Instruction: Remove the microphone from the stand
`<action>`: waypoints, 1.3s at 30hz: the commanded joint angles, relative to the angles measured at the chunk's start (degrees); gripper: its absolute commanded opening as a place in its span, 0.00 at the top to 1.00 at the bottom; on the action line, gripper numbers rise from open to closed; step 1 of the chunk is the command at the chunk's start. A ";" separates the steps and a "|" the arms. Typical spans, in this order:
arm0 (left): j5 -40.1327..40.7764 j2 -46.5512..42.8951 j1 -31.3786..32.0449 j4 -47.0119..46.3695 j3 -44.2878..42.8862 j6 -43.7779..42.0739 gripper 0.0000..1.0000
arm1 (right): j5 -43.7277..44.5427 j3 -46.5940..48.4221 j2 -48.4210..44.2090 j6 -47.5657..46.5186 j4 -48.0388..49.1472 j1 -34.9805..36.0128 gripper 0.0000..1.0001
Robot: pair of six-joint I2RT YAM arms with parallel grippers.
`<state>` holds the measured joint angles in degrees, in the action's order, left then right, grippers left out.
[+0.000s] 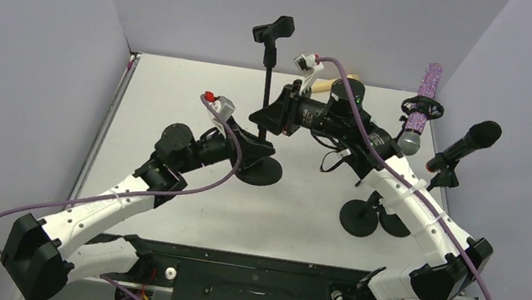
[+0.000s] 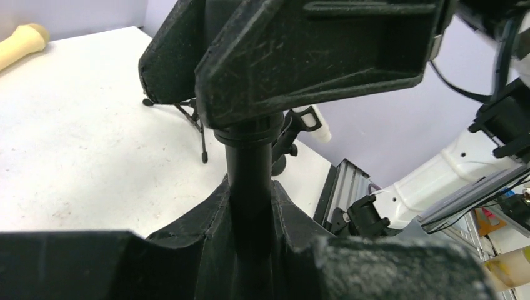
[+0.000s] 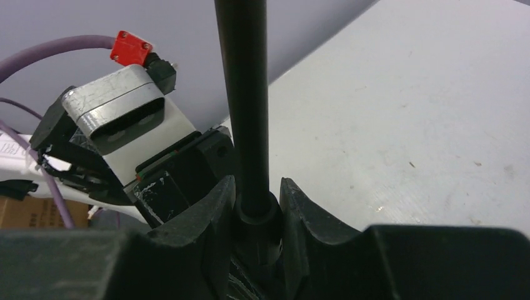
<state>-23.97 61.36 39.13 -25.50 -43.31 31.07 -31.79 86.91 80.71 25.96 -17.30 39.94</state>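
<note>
Microphone (image 1: 472,140), black, sits clipped at the white table's (image 1: 177,90) right edge, by lavender walls (image 1: 26,46). Left end effector (image 1: 263,150) and right end effector (image 1: 274,116) both clamp the centre stand's pole (image 1: 268,80); its clip (image 1: 276,30) seems empty.

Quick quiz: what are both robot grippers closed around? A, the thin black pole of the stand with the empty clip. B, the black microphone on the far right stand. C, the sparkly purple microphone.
A: each wrist view shows the thin black stand pole pinched between that arm's fingers, the left gripper lower down and the right gripper above it.
</note>
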 commanded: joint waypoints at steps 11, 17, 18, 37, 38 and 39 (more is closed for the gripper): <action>18.60 -0.69 3.64 14.91 -11.58 -9.34 1.00 | 38.55 5.37 -3.17 -1.18 -8.85 12.05 0.30; 22.90 0.72 5.15 14.58 -12.40 -10.89 1.00 | 47.17 6.68 -1.96 0.69 -10.13 14.33 0.44; 23.00 0.75 5.29 14.35 -12.43 -11.06 1.00 | 47.37 6.99 -1.19 0.77 -10.30 14.43 0.46; 18.44 -2.01 5.60 12.61 -10.62 -12.87 1.00 | 42.00 9.86 1.52 -1.50 -14.54 13.50 0.51; 18.04 -2.07 5.65 12.55 -10.64 -12.92 1.00 | 41.64 9.55 1.46 -1.52 -14.30 13.41 0.51; 17.12 -2.07 5.67 12.44 -10.72 -12.95 1.00 | 41.04 9.35 1.42 -1.52 -14.15 13.21 0.52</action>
<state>-3.70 61.84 44.53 -6.15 -50.96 19.00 11.90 95.26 82.39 25.41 -32.25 53.89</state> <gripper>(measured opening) 0.176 0.494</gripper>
